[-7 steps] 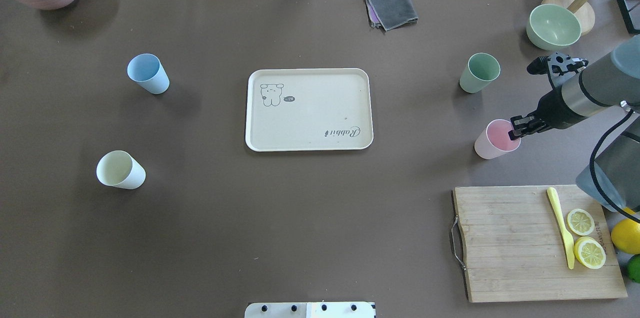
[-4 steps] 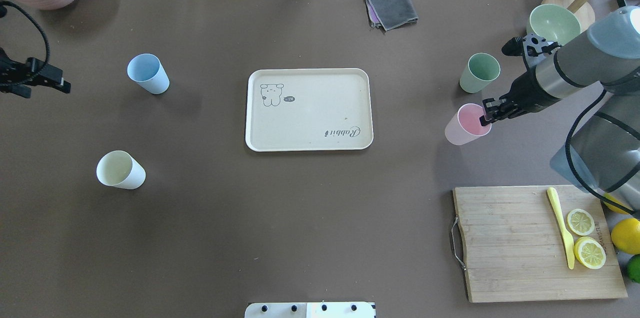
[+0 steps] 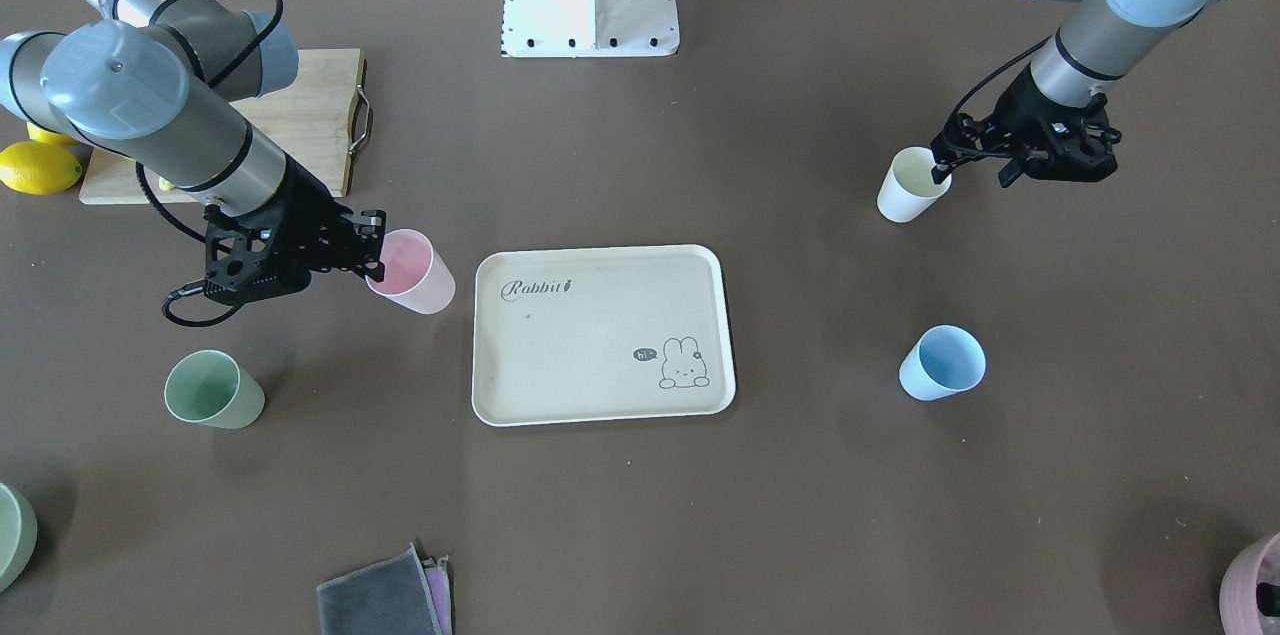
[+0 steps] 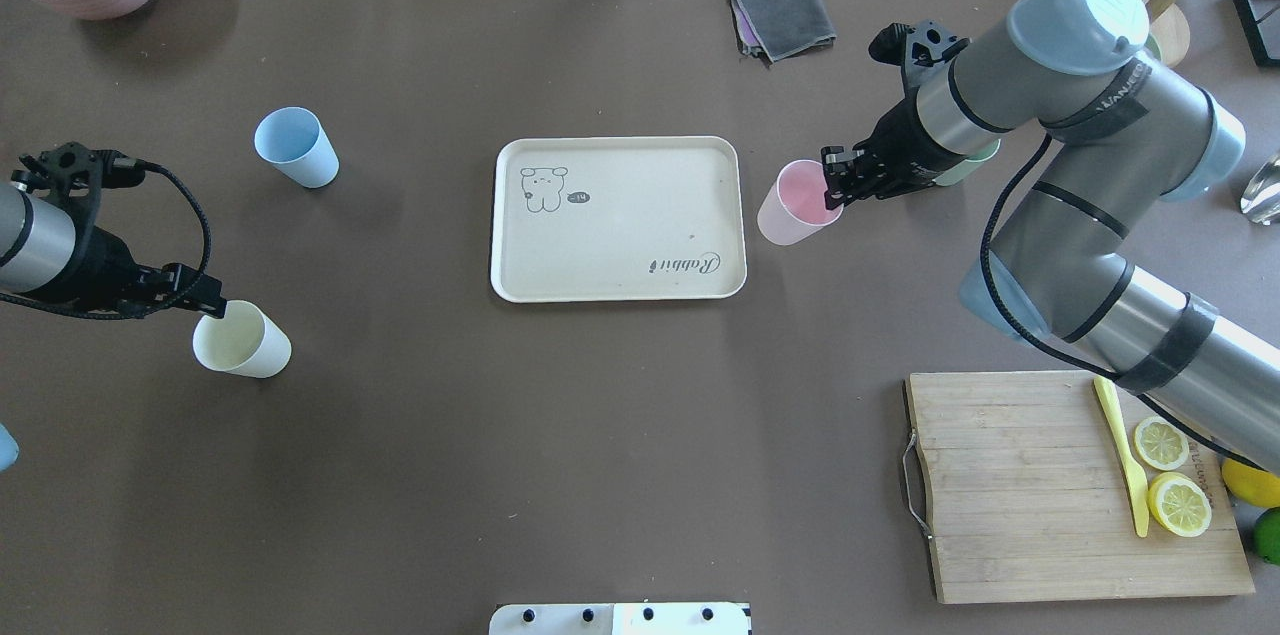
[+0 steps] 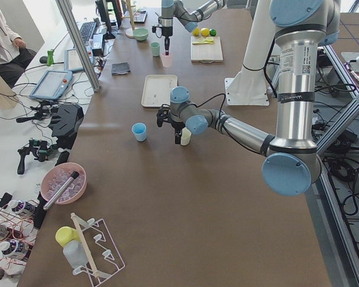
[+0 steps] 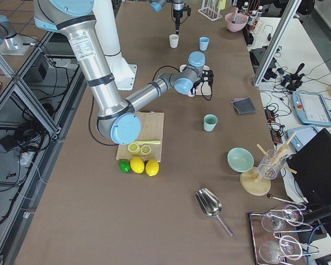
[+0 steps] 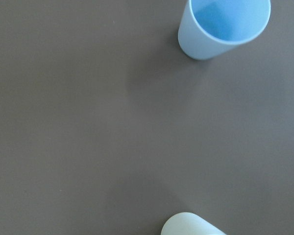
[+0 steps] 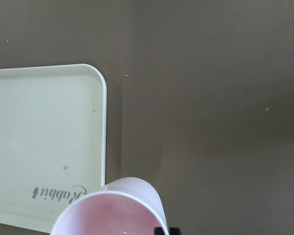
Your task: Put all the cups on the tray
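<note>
Cups: four small, matte, tapered, without handles. At far left the left gripper (image 4: 208, 300) stood at the rim of the cream cup (image 4: 243, 343); it had not yet gripped it. The blue cup (image 4: 297, 148) stood upright beyond. The tray (image 4: 620, 245), cream with a raised rim, lay mid-table, holding no cup. The right gripper (image 4: 836, 190) was clamped on the rim of the pink cup (image 4: 795, 207), which was tilted, just beside the tray's right edge. The green cup (image 3: 213, 390) stood further right. One second before, the pink cup was well right of the tray and the left arm was further left.
</note>
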